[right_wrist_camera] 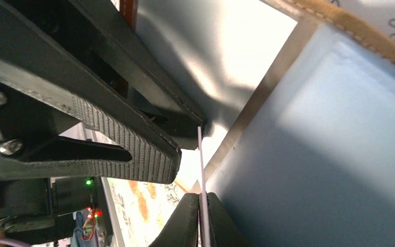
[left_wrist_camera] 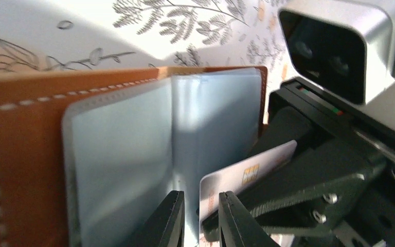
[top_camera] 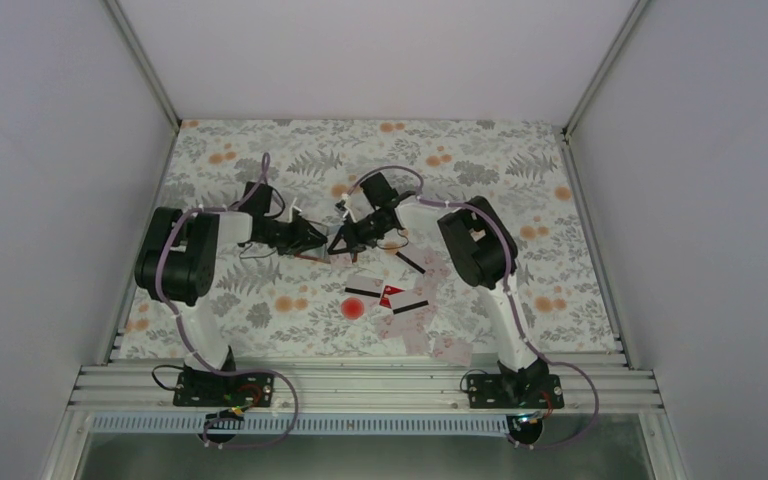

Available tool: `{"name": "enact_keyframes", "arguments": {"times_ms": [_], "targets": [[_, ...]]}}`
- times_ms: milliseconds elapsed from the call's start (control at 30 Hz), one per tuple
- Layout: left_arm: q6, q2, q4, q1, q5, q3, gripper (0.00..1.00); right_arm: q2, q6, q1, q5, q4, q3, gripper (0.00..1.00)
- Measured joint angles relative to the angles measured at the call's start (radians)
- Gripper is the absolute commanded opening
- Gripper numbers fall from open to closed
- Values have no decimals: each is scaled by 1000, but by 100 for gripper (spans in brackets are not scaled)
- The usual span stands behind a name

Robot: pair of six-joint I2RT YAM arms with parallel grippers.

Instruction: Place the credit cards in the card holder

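The brown card holder (left_wrist_camera: 25, 154) is lying open on the cloth between both grippers (top_camera: 328, 246), its pale pockets (right_wrist_camera: 339, 154) showing. My left gripper (left_wrist_camera: 201, 198) has its jaws narrowly apart, at the lower edge of a pocket leaf by the centre fold. My right gripper (right_wrist_camera: 203, 196) is shut on a pale credit card with a gold chip (left_wrist_camera: 247, 172). The card stands edge-on (right_wrist_camera: 201, 164) with its corner at the pocket, right beside the left fingers (right_wrist_camera: 123, 149). More credit cards lie on the cloth: striped ones (top_camera: 364, 286) and a red one (top_camera: 394, 296).
A round red spot (top_camera: 352, 309) marks the floral cloth near the loose cards. Further pale cards lie at the near right (top_camera: 450, 350). White walls close in the table on three sides, and a metal rail (top_camera: 360, 385) runs along the near edge.
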Motion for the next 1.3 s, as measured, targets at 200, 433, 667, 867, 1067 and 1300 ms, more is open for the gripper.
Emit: {"name": "enact_keyframes", "arguments": {"times_ms": [200,433,667,867,1067,1300], "targets": [[34,69,76,30,138,-17,19,0,-9,-32,-92,2,0,4],[19,96,164,41,238,-36,19,7,-53,-40,-213,-5,36,4],[-4,91,217,47,258,-37,18,44,-62,-44,-236,-28,72,4],[-28,77,263,82,270,-66,18,47,-62,-65,-236,-23,38,4],[-42,77,296,95,291,-71,19,48,-69,-90,-249,-35,22,4],[-43,77,303,68,316,-63,19,93,-72,-91,-279,-39,75,4]]}}
